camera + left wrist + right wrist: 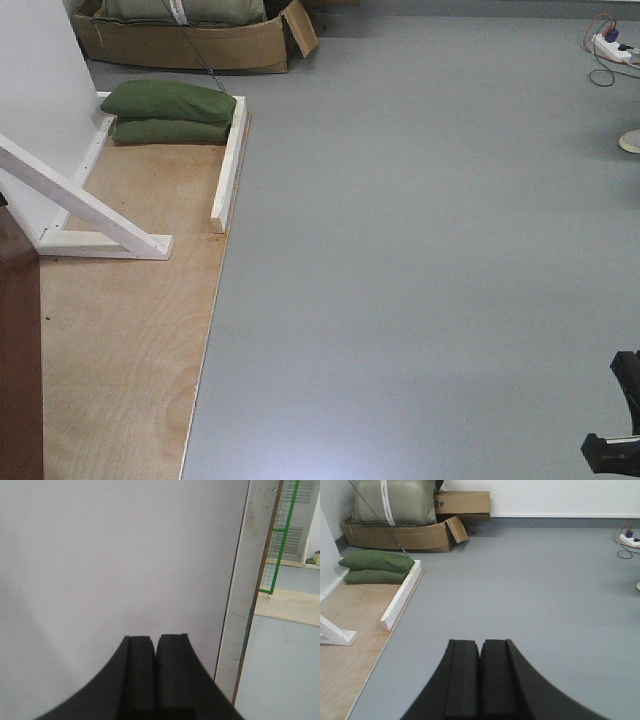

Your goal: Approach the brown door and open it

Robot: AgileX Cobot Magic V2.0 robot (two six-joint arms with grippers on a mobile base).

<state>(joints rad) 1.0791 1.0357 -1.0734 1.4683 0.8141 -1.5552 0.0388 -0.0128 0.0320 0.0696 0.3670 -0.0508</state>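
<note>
Reddish-brown at the near left edge of the front view: that sliver is the brown door, with only a strip of it showing and no handle in sight. I judge this to be the approach step. The left gripper faces a plain white panel, jaws pressed together. The right gripper looks out over the grey floor, jaws together too. Next I need to swing the base left — door face and handle in view before either arm reaches.
</note>
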